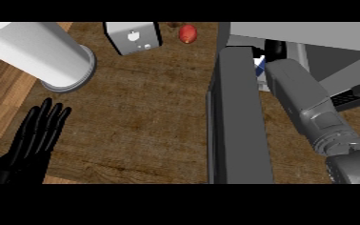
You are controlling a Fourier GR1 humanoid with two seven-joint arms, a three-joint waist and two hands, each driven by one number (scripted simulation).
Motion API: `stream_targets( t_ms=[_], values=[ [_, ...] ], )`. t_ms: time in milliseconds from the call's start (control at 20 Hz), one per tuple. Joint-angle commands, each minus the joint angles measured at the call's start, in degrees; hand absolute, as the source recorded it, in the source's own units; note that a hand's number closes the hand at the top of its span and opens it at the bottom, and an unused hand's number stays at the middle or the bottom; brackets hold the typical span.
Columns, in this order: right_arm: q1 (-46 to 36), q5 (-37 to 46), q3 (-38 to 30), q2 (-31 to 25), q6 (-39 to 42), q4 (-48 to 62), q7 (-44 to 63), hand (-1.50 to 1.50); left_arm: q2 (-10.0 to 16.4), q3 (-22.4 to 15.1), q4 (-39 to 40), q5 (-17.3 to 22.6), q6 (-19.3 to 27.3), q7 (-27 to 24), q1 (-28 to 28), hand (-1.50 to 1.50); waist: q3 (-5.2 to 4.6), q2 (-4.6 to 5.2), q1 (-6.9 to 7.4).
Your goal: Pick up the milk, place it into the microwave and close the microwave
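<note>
Wooden counter (pixel 141 124), microwave door (pixel 237 124) open; left robot hand (pixel 34 136) lower-left

steep head view over counter (pixel 141 124)

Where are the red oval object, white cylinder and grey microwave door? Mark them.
Red oval object (pixel 187 34): head view, its middle.
White cylinder (pixel 38 47): head view, its curved side.
Grey microwave door (pixel 237 124): head view, its middle.

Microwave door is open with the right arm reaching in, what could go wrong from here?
Swinging the microwave door shut before the right forearm is out could trap the arm. The milk shows only as a sliver past the door's edge; if it sits near the front, the door may hit it.
</note>
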Motion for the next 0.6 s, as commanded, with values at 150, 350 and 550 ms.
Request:
stream_targets(
  t_ms=[150,350,550],
  values=[
    [0.67,-0.34,-0.52,-1.93,3.00,-0.29,-0.62,-1.50,-2.50,-3.89,-0.41,-2.78,1.72,0.41,0.10,-1.50,-0.01,-0.43,-0.86],
    [4.00,-0.64,-0.85,-2.31,6.63,-0.51,-3.81,-1.50,-2.32,-4.52,-1.05,-3.41,0.97,-0.02,1.16,-1.50,0.03,-0.62,-1.06],
    [4.04,-1.79,-2.04,-2.05,9.08,-1.11,-4.47,-1.50,-2.01,-5.22,-0.05,-4.05,1.34,-0.67,1.39,-1.50,-0.05,-0.97,-1.39]
  ],
)
